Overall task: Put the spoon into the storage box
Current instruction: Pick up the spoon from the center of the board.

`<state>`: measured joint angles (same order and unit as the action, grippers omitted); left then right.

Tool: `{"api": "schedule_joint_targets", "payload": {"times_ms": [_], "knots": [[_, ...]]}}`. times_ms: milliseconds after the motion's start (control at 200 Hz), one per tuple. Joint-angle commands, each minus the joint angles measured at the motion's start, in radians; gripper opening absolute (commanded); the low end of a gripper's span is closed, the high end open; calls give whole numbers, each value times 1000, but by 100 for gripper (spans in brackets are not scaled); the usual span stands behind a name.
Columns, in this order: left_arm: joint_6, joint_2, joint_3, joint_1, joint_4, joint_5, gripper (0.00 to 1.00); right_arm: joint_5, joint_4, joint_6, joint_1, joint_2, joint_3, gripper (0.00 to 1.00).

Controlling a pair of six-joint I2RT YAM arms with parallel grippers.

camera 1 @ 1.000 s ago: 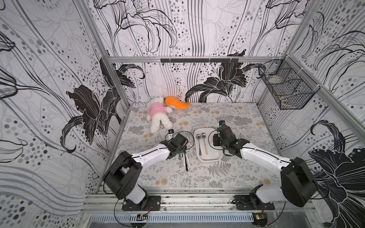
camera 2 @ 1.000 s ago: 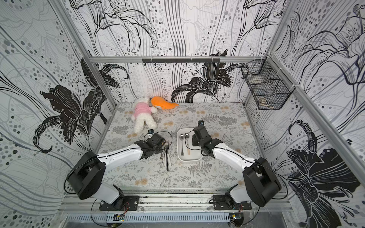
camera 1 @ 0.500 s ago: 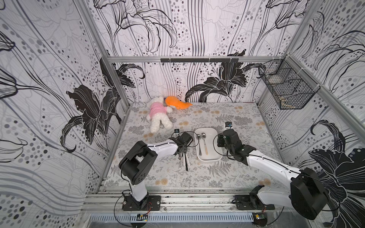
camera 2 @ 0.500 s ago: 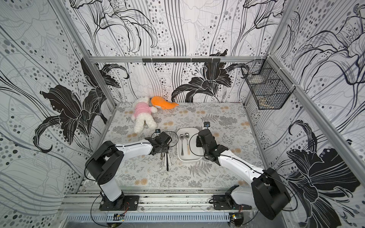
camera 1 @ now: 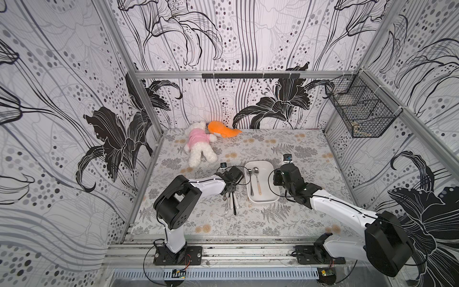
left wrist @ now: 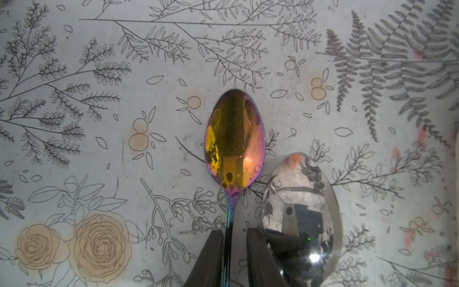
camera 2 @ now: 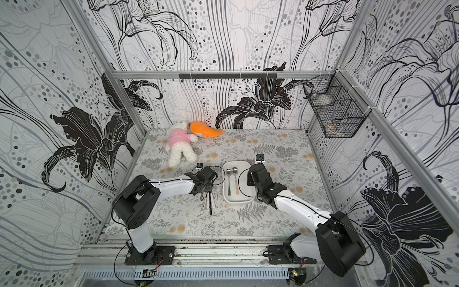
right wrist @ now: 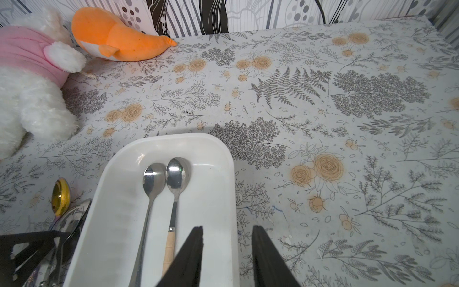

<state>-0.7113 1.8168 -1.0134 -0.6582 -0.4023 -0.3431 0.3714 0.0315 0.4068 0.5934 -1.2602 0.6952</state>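
The storage box (camera 1: 266,193) is a shallow white tray right of the table's middle, also in the other top view (camera 2: 238,196) and the right wrist view (right wrist: 173,139). Two spoons lie in it, a silver spoon (right wrist: 151,179) and a wooden-handled spoon (right wrist: 177,174). Left of the box, an iridescent gold spoon (left wrist: 234,139) and a silver spoon (left wrist: 300,206) rest on the cloth. My left gripper (left wrist: 233,231) straddles the iridescent spoon's thin handle, one finger touching it and a small gap at the other. My right gripper (right wrist: 227,229) hovers part open well above the box's right wall.
Several utensil handles (camera 1: 232,205) stick out toward the front from under the left gripper (camera 1: 229,190). A white plush bear in pink (camera 1: 198,146) and an orange plush (camera 1: 221,129) lie at the back left. A black wire basket (camera 1: 360,111) hangs on the right wall.
My left jaws have narrowed around the iridescent spoon's handle, and the left elbow has folded up and inward. My right gripper has shifted only slightly.
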Motion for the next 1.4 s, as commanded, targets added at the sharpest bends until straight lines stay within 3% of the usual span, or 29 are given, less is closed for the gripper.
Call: {"api": "schedule_joint_targets", "payload": {"times_ms": [0,155,340,826,1127,1392], "knots": [[24,26,13,19,7,13,20,24,11,23,2,1,-18,37],[29,22,34,36,13,6,15,27,12,24,0,-4,-19,37],[38,17,44,57,16,1,0,27,13,29,-1,-7,-23,37],[37,-126,4,56,-20,-67,0,67,18,36,-2,8,-31,37],[14,-186,-70,-24,-81,-81,0,101,16,50,-5,29,-44,36],[-6,-107,-288,-186,-140,-91,0,153,-27,96,-37,48,-51,36]]}}
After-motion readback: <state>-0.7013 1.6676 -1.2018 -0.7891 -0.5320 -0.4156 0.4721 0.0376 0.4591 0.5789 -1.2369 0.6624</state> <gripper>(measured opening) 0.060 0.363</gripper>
